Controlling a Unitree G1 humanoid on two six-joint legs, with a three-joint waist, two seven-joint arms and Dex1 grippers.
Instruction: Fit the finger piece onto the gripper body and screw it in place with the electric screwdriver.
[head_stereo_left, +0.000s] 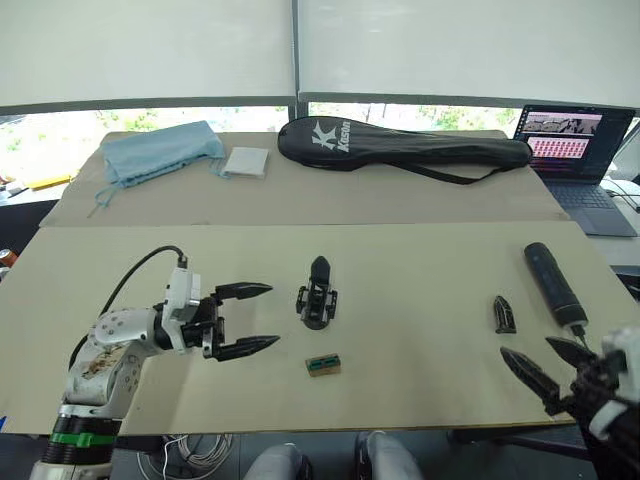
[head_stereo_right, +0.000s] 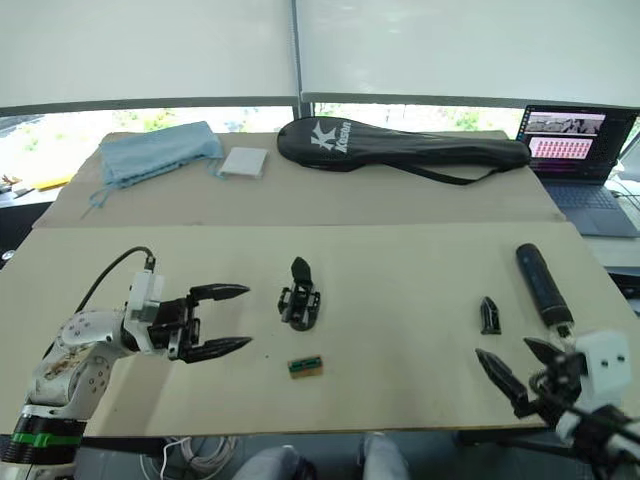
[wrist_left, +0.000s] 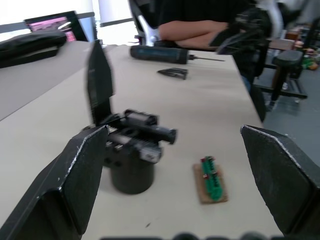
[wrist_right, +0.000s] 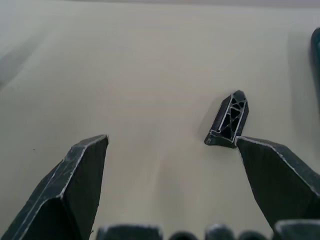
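Lying loose, finger piece (head_stereo_left: 505, 315) at right.

In the middle of my head view the gripper body (head_stereo_left: 317, 296) stands on its round base, its 1 black finger pointing up. At right lies the finger piece (head_stereo_left: 505, 315), flat, ribbed hollow side up, near the dark electric screwdriver (head_stereo_left: 553, 283), apart from it.

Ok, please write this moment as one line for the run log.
left gripper: open, empty | right gripper: open, near finger piece | gripper body: on table, untouched | electric screwdriver: lying on table
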